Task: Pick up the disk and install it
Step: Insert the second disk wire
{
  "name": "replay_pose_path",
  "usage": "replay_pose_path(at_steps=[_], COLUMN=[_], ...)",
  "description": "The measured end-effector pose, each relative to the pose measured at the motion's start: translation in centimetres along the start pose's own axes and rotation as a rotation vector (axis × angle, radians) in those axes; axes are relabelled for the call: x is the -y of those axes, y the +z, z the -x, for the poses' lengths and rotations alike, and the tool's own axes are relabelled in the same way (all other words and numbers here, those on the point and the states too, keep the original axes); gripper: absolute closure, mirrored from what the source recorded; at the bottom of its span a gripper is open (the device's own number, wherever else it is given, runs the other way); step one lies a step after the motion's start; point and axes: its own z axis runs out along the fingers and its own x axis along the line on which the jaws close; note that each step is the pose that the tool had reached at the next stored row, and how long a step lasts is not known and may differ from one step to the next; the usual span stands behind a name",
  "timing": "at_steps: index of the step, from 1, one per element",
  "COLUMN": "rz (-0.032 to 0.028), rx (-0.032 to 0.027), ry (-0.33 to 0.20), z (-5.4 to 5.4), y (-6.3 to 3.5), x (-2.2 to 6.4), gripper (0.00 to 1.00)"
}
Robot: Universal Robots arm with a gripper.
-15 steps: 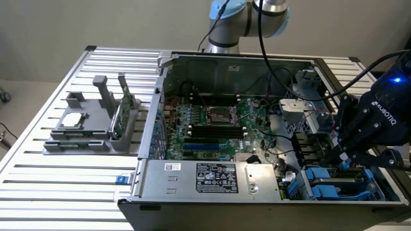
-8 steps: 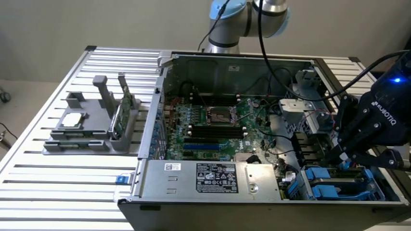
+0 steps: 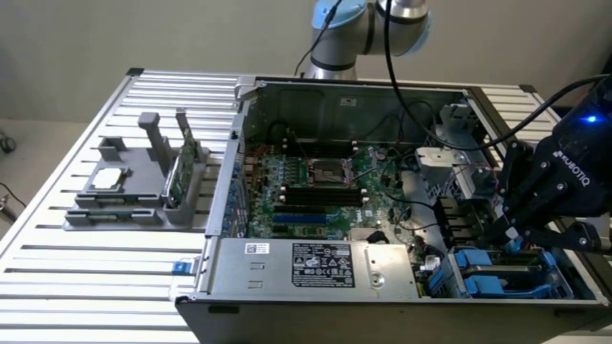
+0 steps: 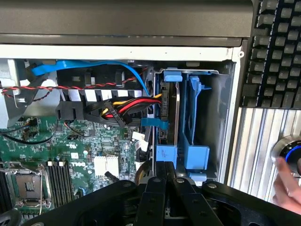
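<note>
A slatted metal tabletop point(image 3: 57, 236) under a plain pale wall carries an open computer case point(image 3: 383, 294) lying on its side. The end effector point(image 3: 514, 233), black and mounted on the arm point(image 3: 368, 29), is down at the drive bay point(image 4: 221, 117) in the case's corner toward the exterior view's right; its fingers point(image 4: 157, 197) are drawn fully together, and whether they pinch anything between them cannot be told. In the wrist view the closed fingertips sit right at the blue end tabs of the disk point(image 4: 170, 113). The disk stands on edge inside the bay, a thin dark-and-silver slab edged by a blue carrier frame, with another blue carrier just beside it. Red, yellow and black power wires point(image 4: 127, 106) and a blue data cable point(image 4: 89, 66) run up to the bay's side. The green motherboard point(image 3: 320, 190) with its socket lies deeper in the case, and a silver power supply point(image 3: 316, 266) fills the near wall. Outside the case, toward the exterior view's left, a grey fixture point(image 3: 139, 186) holds a square chip point(image 3: 107, 179) and an upright green card point(image 3: 186, 168). In the wrist view a person's hand point(image 4: 288, 188) rests by a glowing round button point(image 4: 291, 153), near a black keyboard point(image 4: 277, 52)
</note>
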Motion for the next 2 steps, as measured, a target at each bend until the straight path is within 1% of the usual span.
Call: replay_pose_path(at_steps=[2], rz=[0.0000], rx=[0.0000], ry=[0.000], z=[0.00], y=[0.00], x=[0.00], gripper=[0.89])
